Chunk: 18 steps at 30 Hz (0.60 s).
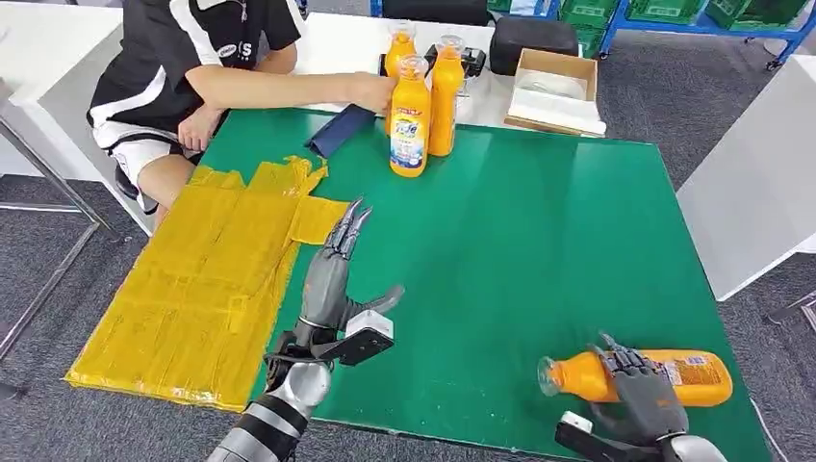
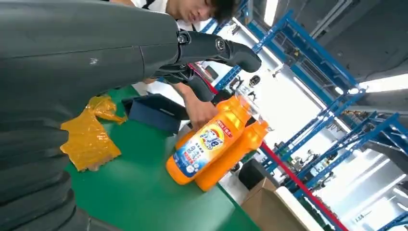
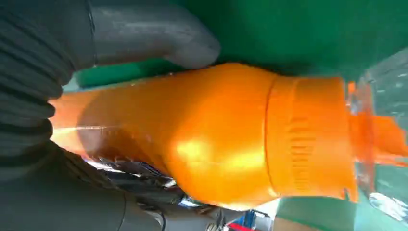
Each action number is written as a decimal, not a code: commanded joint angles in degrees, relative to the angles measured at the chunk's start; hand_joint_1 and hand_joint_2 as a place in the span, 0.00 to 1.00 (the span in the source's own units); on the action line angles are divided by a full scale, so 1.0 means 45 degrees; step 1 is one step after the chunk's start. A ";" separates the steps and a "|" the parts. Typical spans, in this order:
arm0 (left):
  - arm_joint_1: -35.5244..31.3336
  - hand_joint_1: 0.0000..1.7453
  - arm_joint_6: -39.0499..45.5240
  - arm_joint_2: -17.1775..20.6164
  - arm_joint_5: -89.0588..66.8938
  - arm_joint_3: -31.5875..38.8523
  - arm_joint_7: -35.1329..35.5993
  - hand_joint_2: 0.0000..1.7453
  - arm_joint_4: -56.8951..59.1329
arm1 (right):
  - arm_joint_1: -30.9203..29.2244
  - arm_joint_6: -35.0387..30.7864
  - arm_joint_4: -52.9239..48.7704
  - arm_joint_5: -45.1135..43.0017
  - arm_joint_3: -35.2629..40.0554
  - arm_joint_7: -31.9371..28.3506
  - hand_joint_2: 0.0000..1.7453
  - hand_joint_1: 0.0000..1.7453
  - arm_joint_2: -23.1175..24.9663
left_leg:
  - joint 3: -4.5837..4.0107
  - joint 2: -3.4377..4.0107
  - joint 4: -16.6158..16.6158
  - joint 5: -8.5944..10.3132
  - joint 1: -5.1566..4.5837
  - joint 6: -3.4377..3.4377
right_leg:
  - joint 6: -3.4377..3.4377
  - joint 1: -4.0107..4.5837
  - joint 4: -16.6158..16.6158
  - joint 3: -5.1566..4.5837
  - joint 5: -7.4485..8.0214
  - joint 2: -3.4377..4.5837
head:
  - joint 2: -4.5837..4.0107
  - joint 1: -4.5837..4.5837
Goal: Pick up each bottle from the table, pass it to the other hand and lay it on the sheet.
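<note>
An orange bottle (image 1: pixel 674 375) lies on its side inside the right hand's (image 1: pixel 640 390) wrapped fingers (cap clear); left hand (image 1: pixel 332 274) extended, spread, holding nothing.

**Colours and patterns on the table**

Orange bottles (image 1: pixel 411 115) with blue-and-white labels are seen on a green table (image 1: pixel 539 241). A crinkled yellow sheet (image 1: pixel 207 279) is laid alongside. A dark, possibly navy, pouch (image 1: pixel 339 130) is noted.

Warehouse, blue storage racks (image 1: pixel 707 21), green crates (image 1: pixel 664 10)
</note>
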 commanded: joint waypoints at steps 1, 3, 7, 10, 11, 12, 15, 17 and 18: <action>-0.0249 0.00 -0.0095 0.0206 0.0124 -0.0130 -0.0041 1.00 0.0414 | -0.0223 0.0031 0.2853 0.0489 0.0692 0.0509 1.00 1.00 -0.0223 | 0.0002 -0.0067 -0.0010 0.0016 0.0023 -0.0016 | -0.0021 0.0020 -0.0034 0.0041 -0.0001 -0.0035 | 0.0000 0.0005; -0.0246 0.00 -0.0160 0.0206 0.0154 -0.0146 -0.0050 1.00 0.0413 | -0.0364 -0.0226 0.3153 0.0660 0.0679 0.0612 1.00 1.00 -0.0147 | -0.0005 -0.0087 -0.0013 0.0027 0.0029 -0.0018 | -0.0024 0.0025 -0.0061 0.0056 0.0003 -0.0046 | 0.0000 0.0005; -0.0214 0.00 -0.0231 0.0175 0.0276 -0.0110 -0.0079 1.00 0.0370 | -0.1049 -0.0908 0.4062 0.1358 0.0659 0.0937 1.00 1.00 0.0067 | -0.0005 -0.0093 -0.0011 0.0027 0.0030 -0.0017 | -0.0005 0.0025 -0.0081 0.0074 -0.0007 -0.0044 | 0.0000 0.0005; -0.0176 0.00 -0.0265 0.0169 0.0244 -0.0084 -0.0037 1.00 0.0272 | -0.1552 -0.1070 0.4475 0.1652 0.0669 0.1051 1.00 1.00 0.0330 | 0.0011 -0.0044 -0.0011 0.0023 0.0031 -0.0002 | 0.0020 0.0025 -0.0111 0.0095 -0.0011 -0.0004 | 0.0000 0.0005; -0.0176 0.00 -0.0265 0.0169 0.0244 -0.0084 -0.0037 1.00 0.0272 | -0.1552 -0.1070 0.4475 0.1652 0.0669 0.1051 1.00 1.00 0.0330 | -0.0014 -0.0064 -0.0021 0.0040 0.0027 -0.0009 | 0.0011 0.0021 -0.0125 0.0078 -0.0003 -0.0009 | 0.0004 0.0000; -0.0156 0.00 -0.0268 0.0148 0.0231 -0.0068 0.0008 1.00 0.0244 | -0.1696 -0.1757 0.4406 0.1934 0.0638 0.1211 1.00 1.00 0.0506 | 0.0007 -0.0048 -0.0015 0.0033 0.0025 0.0009 | 0.0024 0.0019 -0.0130 0.0102 -0.0016 -0.0013 | 0.0000 0.0005; 0.0121 0.00 -0.0464 0.0006 -0.0015 -0.0019 0.0343 1.00 -0.0227 | -0.3207 -0.4535 0.3861 0.1869 0.0026 0.1339 1.00 1.00 0.2279 | -0.0006 -0.0017 -0.0012 0.0052 0.0034 0.0029 | 0.0033 0.0025 -0.0164 0.0094 -0.0016 0.0016 | 0.0000 0.0010; 0.0304 0.00 -0.0774 -0.0071 -0.0092 -0.0043 0.0464 1.00 -0.0564 | -0.3825 -0.5223 0.2722 0.0319 -0.0241 0.0453 1.00 1.00 0.3315 | -0.0087 0.0084 -0.0010 0.0078 0.0025 0.0006 | -0.0002 0.0016 -0.0143 -0.0022 0.0028 0.0151 | 0.0000 0.0010; 0.0381 0.00 -0.0984 -0.0111 -0.0090 -0.0049 0.0509 1.00 -0.0699 | -0.3935 -0.5170 0.1904 -0.0311 -0.0276 0.0204 1.00 1.00 0.3682 | -0.0091 0.0089 -0.0009 0.0073 0.0021 0.0007 | -0.0003 0.0012 -0.0137 -0.0016 0.0023 0.0161 | 0.0000 0.0010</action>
